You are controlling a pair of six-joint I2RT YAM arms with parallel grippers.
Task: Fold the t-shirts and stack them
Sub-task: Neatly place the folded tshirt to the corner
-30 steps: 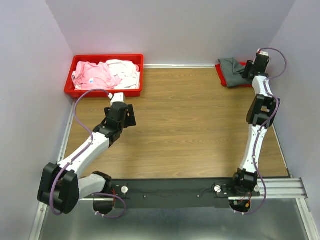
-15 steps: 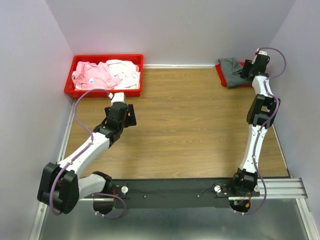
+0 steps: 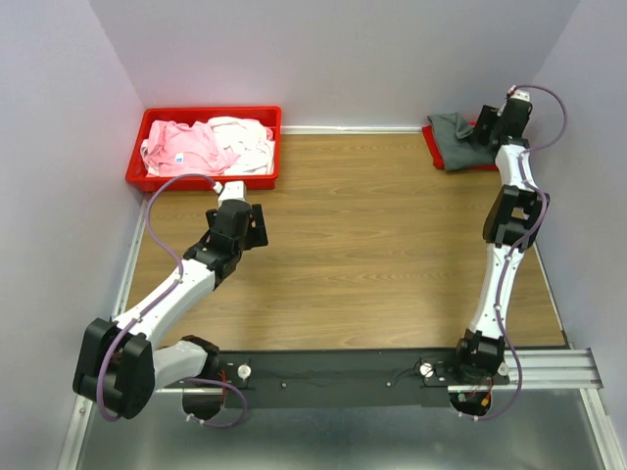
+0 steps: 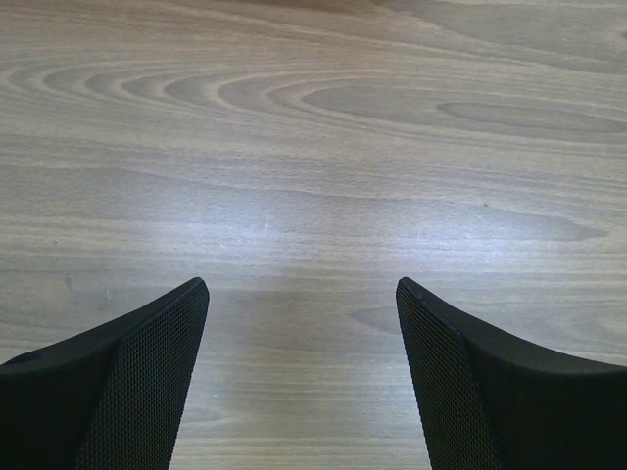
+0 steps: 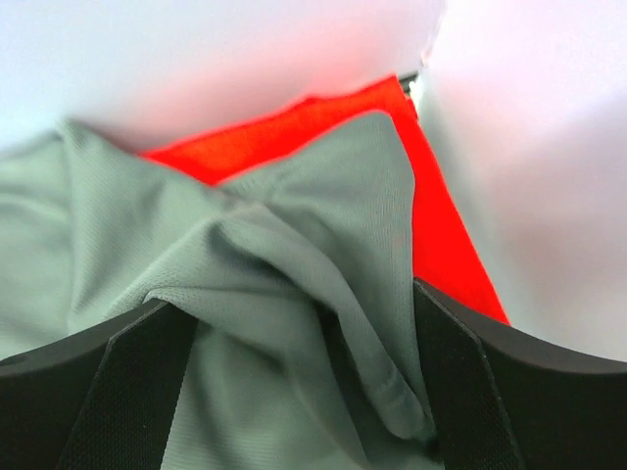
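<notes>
Nearest us, the left arm has not moved over the last second. The left fingers [image 4: 118, 392] hang spread apart, gripping nothing, above bare wood at about 9 o'clock on the surface [image 3: 372, 245]. Beyond them, at 11 o'clock, the red bin [image 3: 137, 178] holds the pink t-shirt [image 3: 181, 147] and the white t-shirt [image 3: 245, 137], both crumpled.

The change is at the far end. The right arm's wrist has crept a little further toward the back corner at 1 o'clock. The right fingers [image 5: 98, 392] now sit higher over the dark grey t-shirt [image 5: 284, 245], which lies bunched on top of the red t-shirt [image 5: 446, 245] close to the back wall. In the wrist view those fingers stand parted, one on each side of a raised fold of grey cloth, and they are not pinched on it.

We cannot tell whether this small shift lines up a grasp or follows a release. Either way, we judge the task far from finished: the grey shirt looks rumpled rather than folded flat, and the two shirts in the bin are not yet begun.
</notes>
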